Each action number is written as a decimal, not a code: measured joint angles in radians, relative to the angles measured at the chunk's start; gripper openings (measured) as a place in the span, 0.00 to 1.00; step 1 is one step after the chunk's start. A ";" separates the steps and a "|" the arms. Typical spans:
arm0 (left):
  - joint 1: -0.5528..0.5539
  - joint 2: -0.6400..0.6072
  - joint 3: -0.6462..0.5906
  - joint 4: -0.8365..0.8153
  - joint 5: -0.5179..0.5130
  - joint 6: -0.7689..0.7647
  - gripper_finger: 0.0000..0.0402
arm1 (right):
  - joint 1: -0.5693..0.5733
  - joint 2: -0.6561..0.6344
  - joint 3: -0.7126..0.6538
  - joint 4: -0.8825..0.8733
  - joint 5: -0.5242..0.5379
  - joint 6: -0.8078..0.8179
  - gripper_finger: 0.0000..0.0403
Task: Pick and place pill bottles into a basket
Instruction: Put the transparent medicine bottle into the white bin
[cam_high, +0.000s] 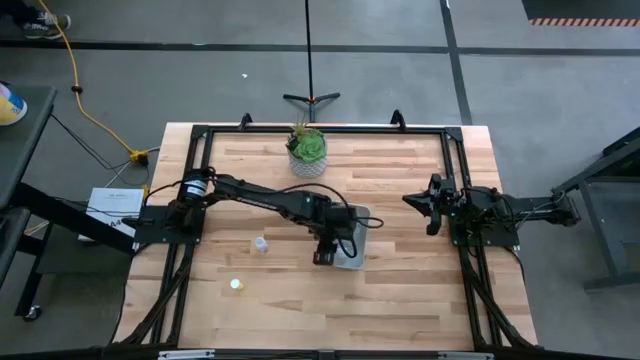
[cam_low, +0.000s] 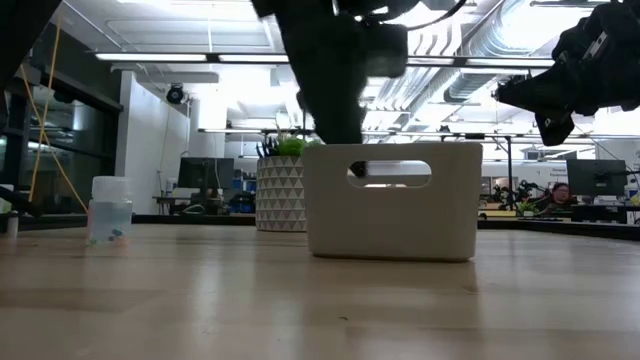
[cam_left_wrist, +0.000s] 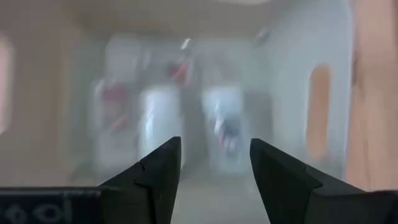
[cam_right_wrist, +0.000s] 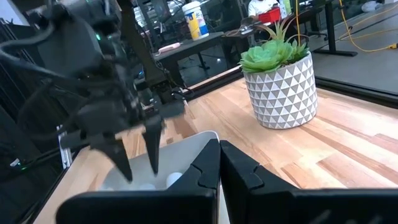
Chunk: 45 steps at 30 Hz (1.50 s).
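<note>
Over the basket (cam_high: 362, 232), near the middle of the desk (cam_high: 400, 290), the left gripper (cam_high: 323, 257) hangs with its jaws pointing down into the tray. The left wrist view shows the two fingers (cam_left_wrist: 155, 174) spread apart with nothing between them, so the jaws are released, and below them some pill bottles (cam_left_wrist: 158, 118) lie already on the basket floor, though they are blurred. The right wrist view agrees: the left gripper's fingers stand apart just above the basket rim (cam_right_wrist: 193, 142).

My judgement is that the step in hand is the end of a placing: one bottle is just let go into the basket. Two bottles are not yet collected. One bottle (cam_high: 261, 244) stands upright on the desk on the left side of the basket, near to it, and a second bottle (cam_high: 236, 285) lies further toward the front edge.

The next move calls for lifting the left gripper straight up, clear of the basket wall, then going to the nearer bottle with jaws wide.

The right gripper (cam_high: 418, 203) waits above the right side of the desk, its jaws clenched, holding nothing.
</note>
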 joint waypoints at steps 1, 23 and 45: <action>0.001 0.000 0.031 -0.069 -0.021 -0.005 0.56 | 0.000 0.000 0.000 0.000 0.000 0.000 0.00; 0.040 -0.061 -0.020 -0.772 0.083 -0.194 0.51 | 0.000 0.001 0.000 0.000 0.000 -0.027 0.00; 0.034 -0.134 -0.307 -0.679 0.178 -0.265 0.52 | 0.000 0.002 0.000 0.000 0.000 -0.027 0.00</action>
